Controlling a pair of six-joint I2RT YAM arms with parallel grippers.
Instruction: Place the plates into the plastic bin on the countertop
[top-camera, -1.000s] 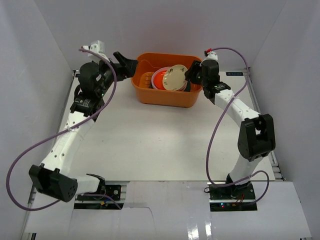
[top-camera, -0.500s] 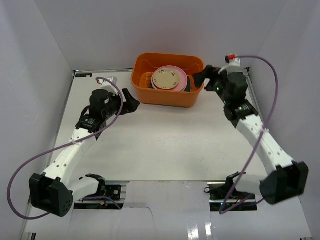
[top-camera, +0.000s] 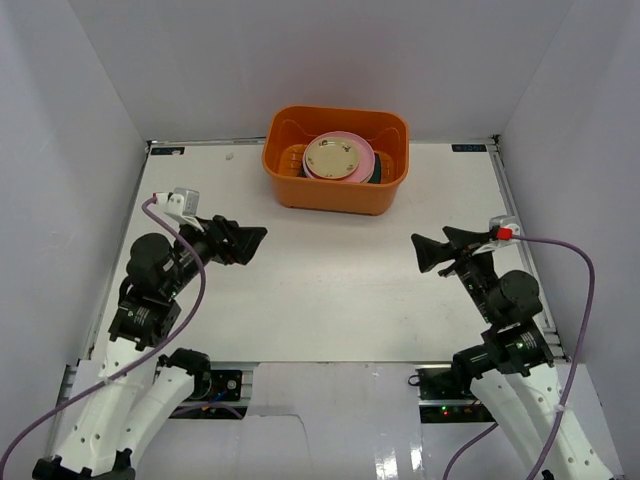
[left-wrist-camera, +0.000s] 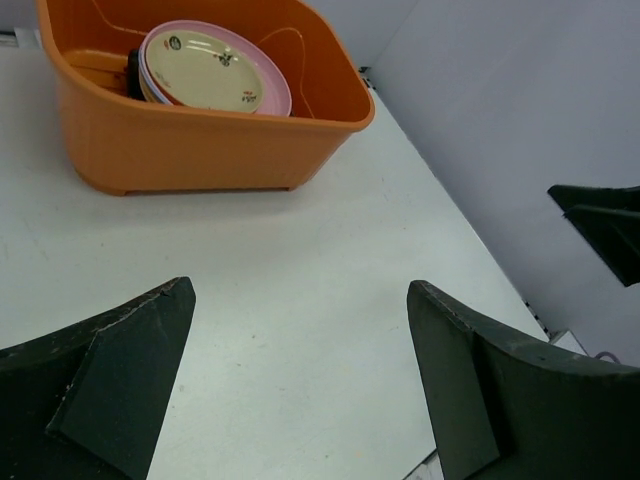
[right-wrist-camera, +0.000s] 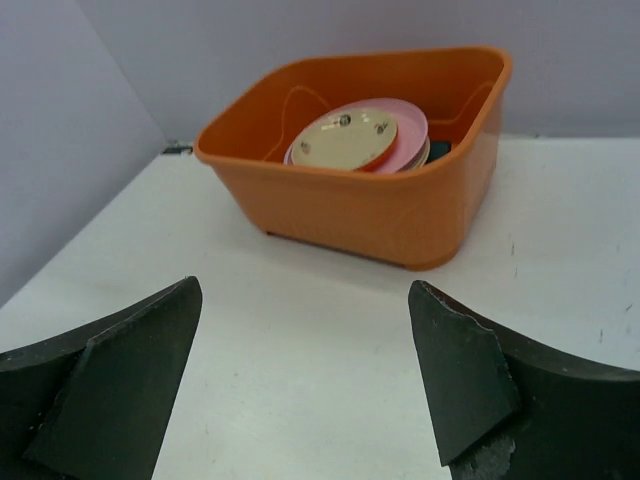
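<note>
The orange plastic bin (top-camera: 335, 190) stands at the back middle of the white countertop (top-camera: 330, 280). Plates are stacked inside it: a cream patterned plate (top-camera: 332, 157) on top, a pink plate (top-camera: 362, 158) under it and a dark teal edge (top-camera: 377, 175) at the right. The bin also shows in the left wrist view (left-wrist-camera: 190, 140) and the right wrist view (right-wrist-camera: 380, 200). My left gripper (top-camera: 250, 243) is open and empty, at the near left. My right gripper (top-camera: 422, 250) is open and empty, at the near right.
White walls enclose the countertop on three sides. Grey edge strips (top-camera: 505, 200) run along its sides. The right gripper's fingers (left-wrist-camera: 600, 215) show at the right edge of the left wrist view.
Both arms have pulled back from the bin toward the near edge, empty. The cream plate that stood tilted at the bin's right side now lies flat on the stack.
</note>
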